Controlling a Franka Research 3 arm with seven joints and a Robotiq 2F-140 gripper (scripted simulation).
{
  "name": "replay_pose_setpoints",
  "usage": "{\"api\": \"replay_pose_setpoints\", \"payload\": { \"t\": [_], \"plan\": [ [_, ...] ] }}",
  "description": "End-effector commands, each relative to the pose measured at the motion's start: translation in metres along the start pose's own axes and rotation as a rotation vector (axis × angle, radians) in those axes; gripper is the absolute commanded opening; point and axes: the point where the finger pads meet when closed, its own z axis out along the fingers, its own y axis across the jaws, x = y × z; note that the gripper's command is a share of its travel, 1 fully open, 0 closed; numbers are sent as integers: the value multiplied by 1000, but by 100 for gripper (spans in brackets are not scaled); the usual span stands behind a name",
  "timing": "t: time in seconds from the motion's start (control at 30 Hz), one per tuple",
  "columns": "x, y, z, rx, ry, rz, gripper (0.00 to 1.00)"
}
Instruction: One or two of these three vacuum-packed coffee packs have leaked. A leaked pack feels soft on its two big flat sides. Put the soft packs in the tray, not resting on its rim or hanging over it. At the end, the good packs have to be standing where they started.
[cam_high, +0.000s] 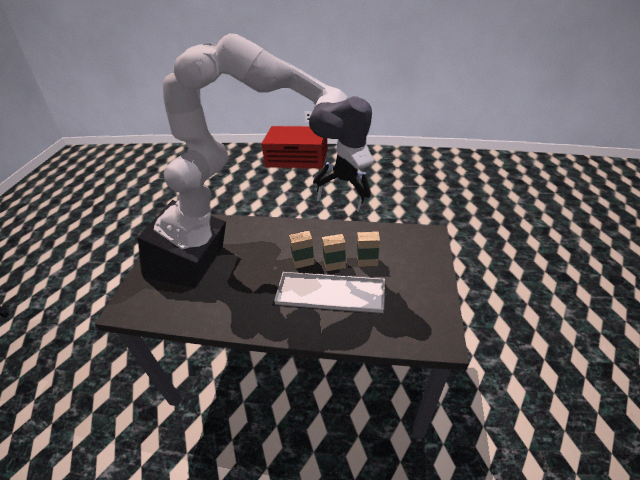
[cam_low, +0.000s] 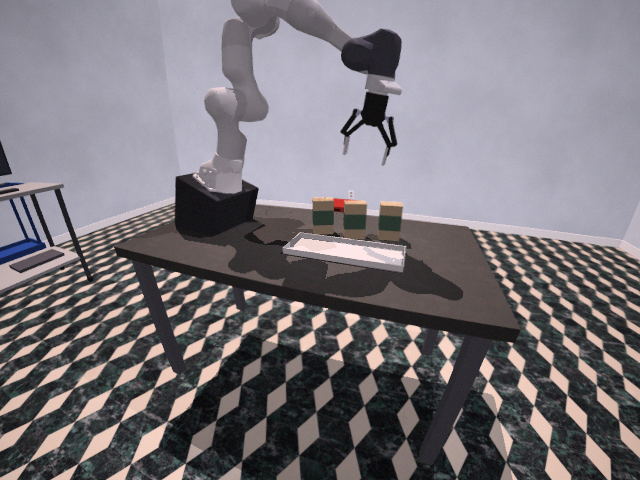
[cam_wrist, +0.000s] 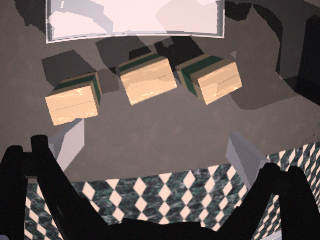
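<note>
Three tan coffee packs with green bands stand upright in a row on the dark table (cam_high: 423, 310) (cam_low: 449, 289) (cam_wrist: 160, 127): the left pack (cam_high: 301, 249) (cam_low: 323, 215) (cam_wrist: 212, 79), the middle pack (cam_high: 333, 252) (cam_low: 355, 219) (cam_wrist: 148, 80) and the right pack (cam_high: 368, 248) (cam_low: 390, 221) (cam_wrist: 74, 100). A white tray (cam_high: 330, 307) (cam_low: 341, 257) (cam_wrist: 134, 0) lies empty just in front of them. My gripper (cam_high: 339, 196) (cam_low: 364, 153) (cam_wrist: 156, 138) is open and empty. It hangs high above the table's far edge, behind the middle and right packs.
The arm's black pedestal (cam_high: 178, 255) (cam_low: 211, 209) stands on the table's left end. A red toolbox (cam_high: 293, 147) (cam_low: 338, 204) sits on the floor behind the table. A desk (cam_low: 31, 188) stands at the far left of the room.
</note>
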Motion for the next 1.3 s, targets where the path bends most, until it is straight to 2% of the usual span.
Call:
{"api": "replay_pose_setpoints", "payload": {
  "t": [0.0,0.43,0.47,1.13,1.17,1.27],
  "plan": [
    [-1,-4,-1,16,-3,46,100],
    [-1,-4,-1,16,-3,46,100],
    [-7,7,11,29,-5,127,100],
    [-7,7,11,29,-5,127,100],
    [-11,18,22,42,-7,206,100],
    [-11,18,22,42,-7,206,100]
  ]
}}
